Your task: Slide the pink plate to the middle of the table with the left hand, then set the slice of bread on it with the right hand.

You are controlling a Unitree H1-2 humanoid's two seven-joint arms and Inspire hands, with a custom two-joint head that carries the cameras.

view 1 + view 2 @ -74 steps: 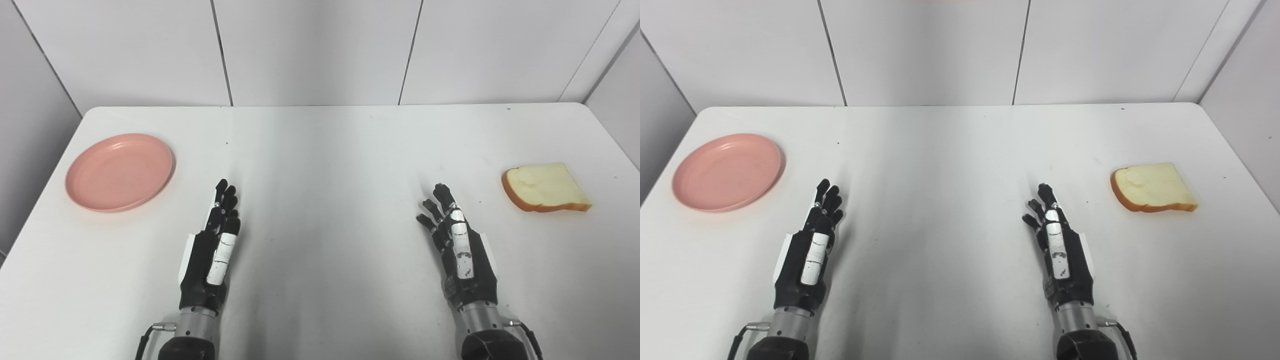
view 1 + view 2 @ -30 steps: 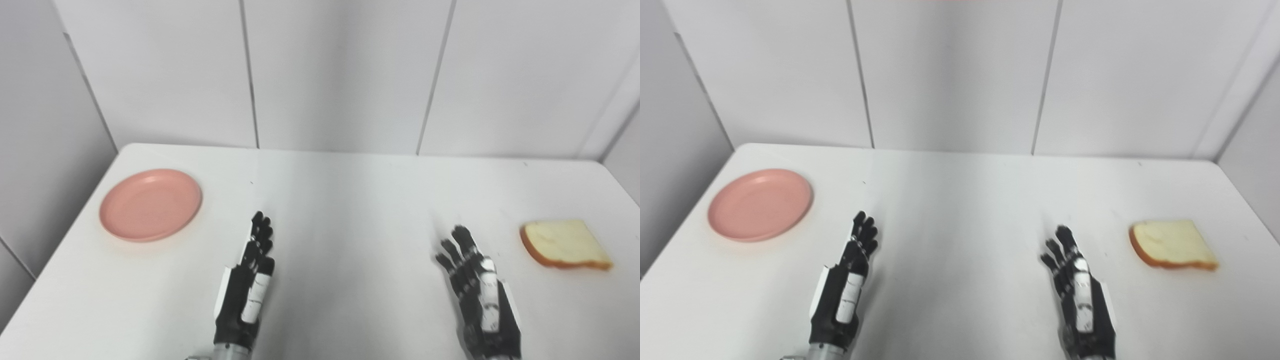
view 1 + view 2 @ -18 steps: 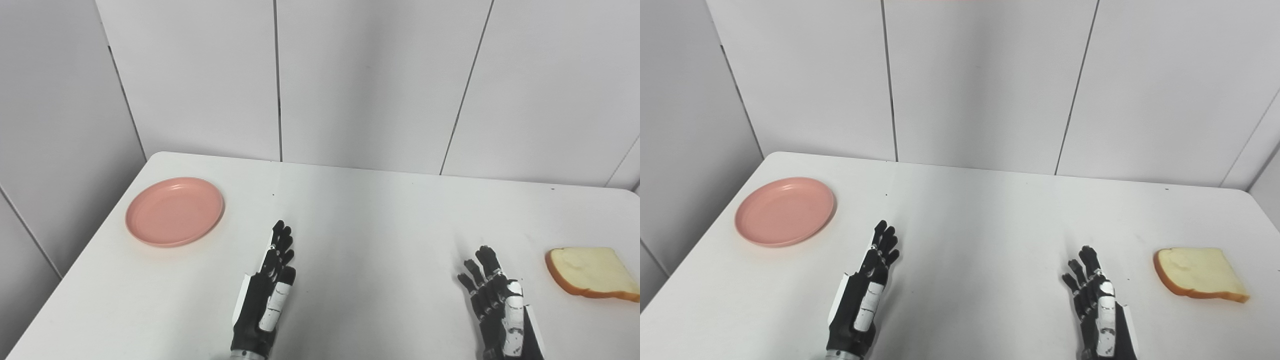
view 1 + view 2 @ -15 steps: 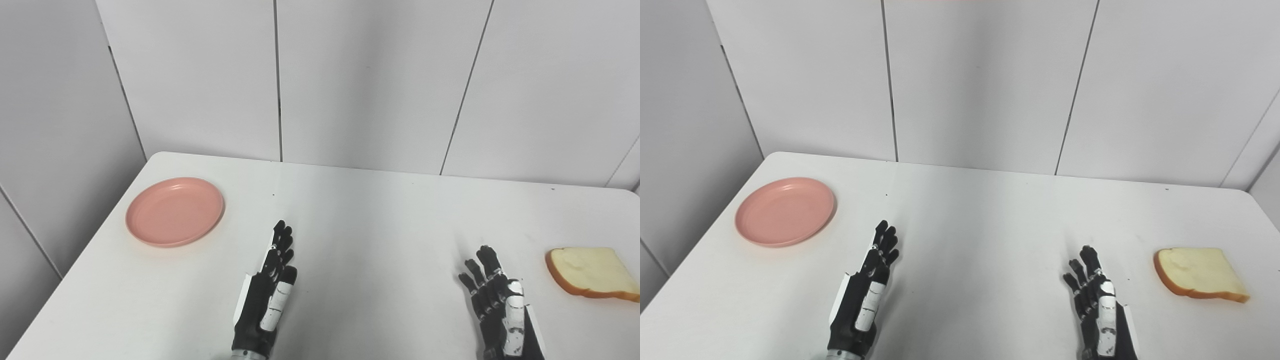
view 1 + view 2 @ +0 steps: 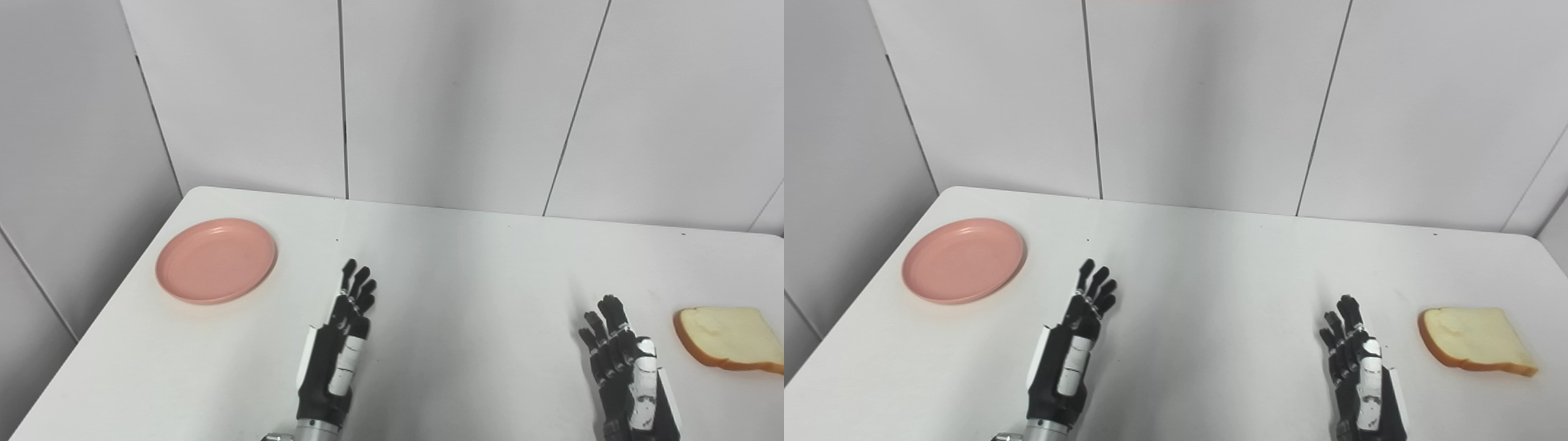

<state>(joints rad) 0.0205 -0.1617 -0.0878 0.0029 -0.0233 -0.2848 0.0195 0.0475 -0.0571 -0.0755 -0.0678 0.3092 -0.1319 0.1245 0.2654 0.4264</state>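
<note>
A round pink plate (image 5: 215,261) lies near the table's left edge. A slice of bread (image 5: 729,339) with a brown crust lies near the right edge. My left hand (image 5: 338,347) hovers low over the table, to the right of the plate and nearer to me, apart from it, open with fingers stretched forward. My right hand (image 5: 625,369) sits near the bottom edge, left of the bread with a gap between them, also open and holding nothing.
The white table (image 5: 465,269) ends at a grey panelled wall (image 5: 453,104) behind. On the left, the table's edge (image 5: 116,275) runs close beside the plate, with a wall panel past it.
The camera has tilted up and turned, so everything sits lower in the picture. In the last half second my left hand has reached a little forward. Plate and bread lie as before.
</note>
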